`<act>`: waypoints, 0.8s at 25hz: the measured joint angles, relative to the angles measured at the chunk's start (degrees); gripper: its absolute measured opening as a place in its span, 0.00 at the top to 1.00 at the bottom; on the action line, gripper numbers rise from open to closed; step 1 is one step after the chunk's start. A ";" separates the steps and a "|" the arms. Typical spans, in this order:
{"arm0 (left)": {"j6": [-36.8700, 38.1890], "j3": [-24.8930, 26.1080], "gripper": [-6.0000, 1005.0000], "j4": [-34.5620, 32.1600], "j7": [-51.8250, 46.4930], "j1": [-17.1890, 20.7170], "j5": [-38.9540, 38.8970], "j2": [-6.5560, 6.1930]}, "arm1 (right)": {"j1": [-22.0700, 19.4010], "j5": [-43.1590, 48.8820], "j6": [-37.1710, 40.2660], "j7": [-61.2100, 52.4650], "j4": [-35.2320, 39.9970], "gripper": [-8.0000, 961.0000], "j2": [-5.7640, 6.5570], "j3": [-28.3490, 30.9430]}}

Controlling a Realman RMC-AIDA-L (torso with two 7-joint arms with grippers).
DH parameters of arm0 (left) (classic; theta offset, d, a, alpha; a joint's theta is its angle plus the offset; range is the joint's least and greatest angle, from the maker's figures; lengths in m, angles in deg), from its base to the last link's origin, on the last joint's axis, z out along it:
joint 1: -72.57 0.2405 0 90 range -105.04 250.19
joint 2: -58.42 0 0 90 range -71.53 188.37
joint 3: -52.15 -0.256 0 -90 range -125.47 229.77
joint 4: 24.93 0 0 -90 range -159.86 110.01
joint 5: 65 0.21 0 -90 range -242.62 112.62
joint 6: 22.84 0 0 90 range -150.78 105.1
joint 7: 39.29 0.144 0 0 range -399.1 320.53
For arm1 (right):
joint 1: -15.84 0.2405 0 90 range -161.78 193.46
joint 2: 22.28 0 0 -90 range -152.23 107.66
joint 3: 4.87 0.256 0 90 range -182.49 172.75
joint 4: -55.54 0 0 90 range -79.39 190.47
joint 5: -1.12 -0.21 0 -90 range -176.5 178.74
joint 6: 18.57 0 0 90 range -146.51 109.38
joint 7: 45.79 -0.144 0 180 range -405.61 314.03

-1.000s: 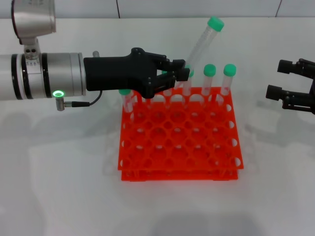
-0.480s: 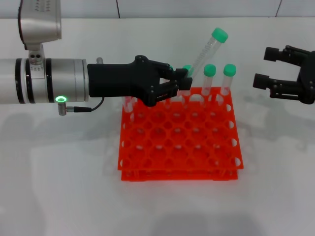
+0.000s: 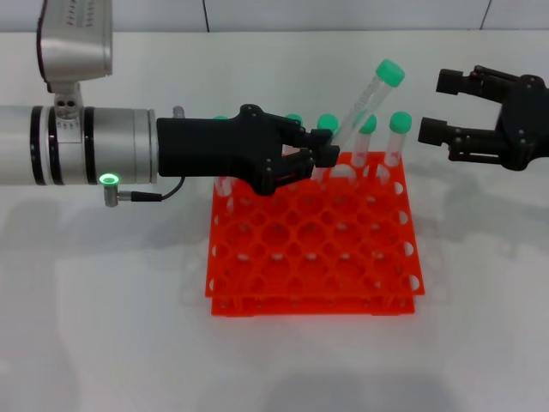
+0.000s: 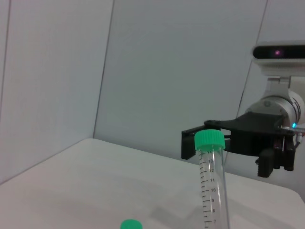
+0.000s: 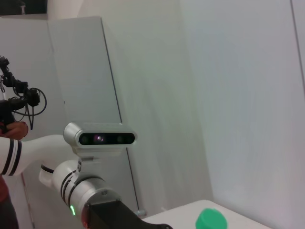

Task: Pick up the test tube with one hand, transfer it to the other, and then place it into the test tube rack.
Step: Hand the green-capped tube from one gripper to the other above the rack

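Left black gripper (image 3: 322, 154) clamps the slim green-capped clear tube (image 3: 367, 94), now slightly lower; open-fingered right black gripper (image 3: 450, 107) has closed in for handover.

A laboratory bench is suggested by a plain white table (image 3: 103, 326) backed by bare pale wall panels (image 4: 167, 71), on which an orange-red test tube rack (image 3: 313, 249) with green-capped graduated tubes (image 3: 399, 137) is set around the middle.

Green-capped test tube (image 3: 367, 98), tilted above rack (image 3: 313, 249)
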 joint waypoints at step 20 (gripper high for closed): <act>0.71 -0.13 0.81 -0.07 0.13 0.07 -0.13 -0.01 | 3.09 -3.24 -2.35 0.26 -0.69 0.12 -0.52 -5.26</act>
